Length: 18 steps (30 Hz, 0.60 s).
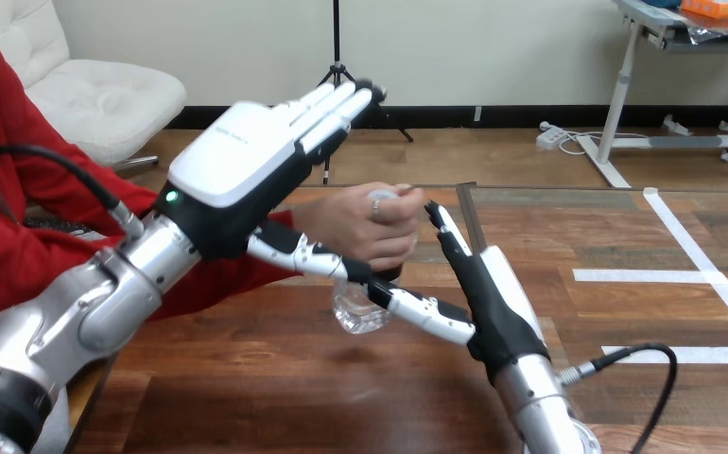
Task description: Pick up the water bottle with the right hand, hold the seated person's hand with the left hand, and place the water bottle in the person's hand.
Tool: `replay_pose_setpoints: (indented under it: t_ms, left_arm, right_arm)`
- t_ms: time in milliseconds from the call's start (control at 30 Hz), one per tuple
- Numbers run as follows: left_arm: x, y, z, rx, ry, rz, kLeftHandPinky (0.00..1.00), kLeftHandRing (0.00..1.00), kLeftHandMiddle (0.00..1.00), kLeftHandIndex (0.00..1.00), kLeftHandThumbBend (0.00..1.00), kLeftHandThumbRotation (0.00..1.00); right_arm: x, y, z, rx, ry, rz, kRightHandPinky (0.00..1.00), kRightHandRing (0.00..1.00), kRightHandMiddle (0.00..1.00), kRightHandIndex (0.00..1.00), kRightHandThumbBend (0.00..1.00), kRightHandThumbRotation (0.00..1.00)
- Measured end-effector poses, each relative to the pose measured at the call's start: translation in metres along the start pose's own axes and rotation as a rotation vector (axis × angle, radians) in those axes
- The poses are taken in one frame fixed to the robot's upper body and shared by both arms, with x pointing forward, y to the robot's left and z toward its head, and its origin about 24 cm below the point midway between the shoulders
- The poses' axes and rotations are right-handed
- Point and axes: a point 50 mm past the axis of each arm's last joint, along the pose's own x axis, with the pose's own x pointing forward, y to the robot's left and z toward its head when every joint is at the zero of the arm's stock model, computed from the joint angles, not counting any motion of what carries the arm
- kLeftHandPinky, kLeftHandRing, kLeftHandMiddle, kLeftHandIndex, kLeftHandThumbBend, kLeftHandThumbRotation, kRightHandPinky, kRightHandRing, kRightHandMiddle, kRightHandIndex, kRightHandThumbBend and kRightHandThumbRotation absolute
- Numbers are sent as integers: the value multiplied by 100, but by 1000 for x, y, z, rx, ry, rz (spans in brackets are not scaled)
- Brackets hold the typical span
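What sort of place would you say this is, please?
Probably a robotics test bench, though I can't be certain: over a wooden table, a robot's left hand and right hand flank a person's hand, which grips a clear water bottle.

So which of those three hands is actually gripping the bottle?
The person's hand, curled round the top of the water bottle. The robot's left hand is stretched flat above it; its right hand stands open beside the bottle.
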Motion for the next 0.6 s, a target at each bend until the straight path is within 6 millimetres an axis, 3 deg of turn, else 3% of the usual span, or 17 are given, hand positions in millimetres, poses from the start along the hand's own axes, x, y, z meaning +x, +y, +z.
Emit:
replay_pose_setpoints:
  t_ms: [600]
  left_arm:
    - [-15,-14,0,-38,31,-36,85,97,100,100,100,69]
  right_arm:
    - [-7,-5,-10,32,33,-27,100,100,100,100,100,64]
